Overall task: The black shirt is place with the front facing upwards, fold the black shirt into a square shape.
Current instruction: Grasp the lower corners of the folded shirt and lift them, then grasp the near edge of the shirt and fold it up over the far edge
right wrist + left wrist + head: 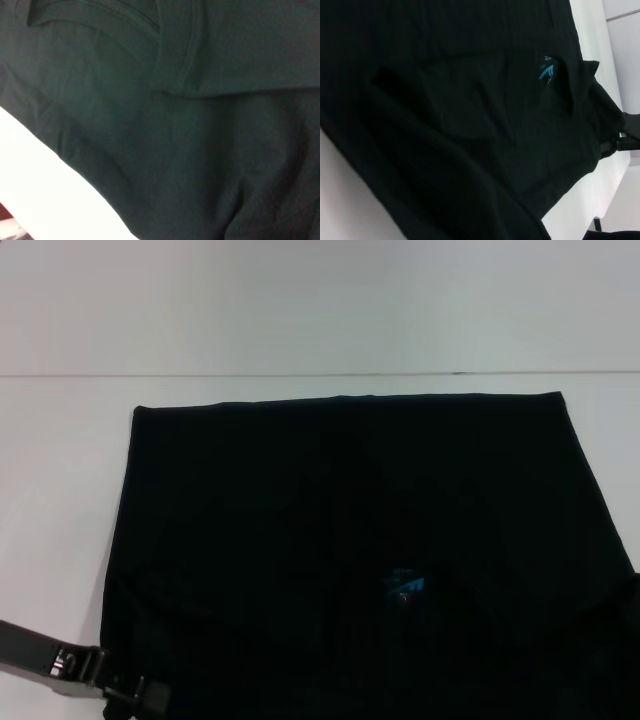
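Head view: left end effector (135,695) sits at the bottom-left, at the near-left corner of the black shirt (350,530). The arm link and a dark bracket show; fingertips are near the bottom edge, but I cannot tell whether it is released or clenched. It touches or overlaps the shirt's near-left hem area; actual contact is not clear.

Right end effector: not visible in the head view. Left wrist view shows a dark piece of hardware (630,132) at the far side of the shirt (445,125), just beside the cloth edge, probably the other arm. Fingers not resolvable there, so state unknown.

Shirt lies flat on the white surface (60,490), covering most of the centre. Far edge is straight and parallel to a seam line in the surface behind it. Sides are folded inward, giving a roughly rectangular outline that widens toward the camera. Small blue neck label (405,585) shows near the middle-near part; it is also seen in the left wrist view (546,72), next to a folded collar edge.

Right wrist view: close on black cloth (200,150), with a stitched hem and an overlapping folded layer across it, and bare white surface (40,185) beside the edge.

No white lettering is visible in any view.
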Motion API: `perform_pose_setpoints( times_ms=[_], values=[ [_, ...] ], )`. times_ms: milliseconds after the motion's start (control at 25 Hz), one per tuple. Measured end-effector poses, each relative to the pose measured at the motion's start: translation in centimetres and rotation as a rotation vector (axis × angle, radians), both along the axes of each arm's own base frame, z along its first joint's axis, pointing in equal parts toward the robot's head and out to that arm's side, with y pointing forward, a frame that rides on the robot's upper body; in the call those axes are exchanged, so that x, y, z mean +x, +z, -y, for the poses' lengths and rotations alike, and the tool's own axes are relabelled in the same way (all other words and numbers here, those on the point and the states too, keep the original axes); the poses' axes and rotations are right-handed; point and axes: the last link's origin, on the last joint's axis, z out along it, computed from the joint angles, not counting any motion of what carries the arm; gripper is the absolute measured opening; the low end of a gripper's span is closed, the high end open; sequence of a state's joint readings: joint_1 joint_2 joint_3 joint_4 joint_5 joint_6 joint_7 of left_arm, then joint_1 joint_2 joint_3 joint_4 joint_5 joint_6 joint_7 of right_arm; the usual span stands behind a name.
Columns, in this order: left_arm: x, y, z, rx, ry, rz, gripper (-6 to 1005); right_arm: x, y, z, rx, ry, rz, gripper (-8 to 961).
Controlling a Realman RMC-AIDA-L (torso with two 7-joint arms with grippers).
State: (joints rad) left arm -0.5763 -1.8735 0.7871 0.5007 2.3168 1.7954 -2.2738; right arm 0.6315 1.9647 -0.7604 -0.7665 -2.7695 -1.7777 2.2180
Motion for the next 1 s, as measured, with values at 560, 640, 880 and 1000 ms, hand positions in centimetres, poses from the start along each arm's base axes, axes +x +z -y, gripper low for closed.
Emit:
perform_pose_setpoints(
  times_ms=[560,640,880,1000],
  values=[
    [1.0,3.8,-5.5,0.403,0.077,0.120,138,-0.8,2.6,-3.6,0.454,-0.178,-0.436,96],
    [0.4,4.5,-6.4,0.511,0.131,0.135,140,-0.6,3.1,-4.5,0.562,-0.202,-0.491,97],
    [-0.7,4.6,-8.3,0.745,0.232,0.172,144,-0.7,1.6,-7.1,0.824,-0.245,-0.609,101],
    [-0.8,3.5,-9.1,0.852,0.250,0.178,146,-0.8,0.2,-8.3,0.954,-0.249,-0.626,103]
  ],
)
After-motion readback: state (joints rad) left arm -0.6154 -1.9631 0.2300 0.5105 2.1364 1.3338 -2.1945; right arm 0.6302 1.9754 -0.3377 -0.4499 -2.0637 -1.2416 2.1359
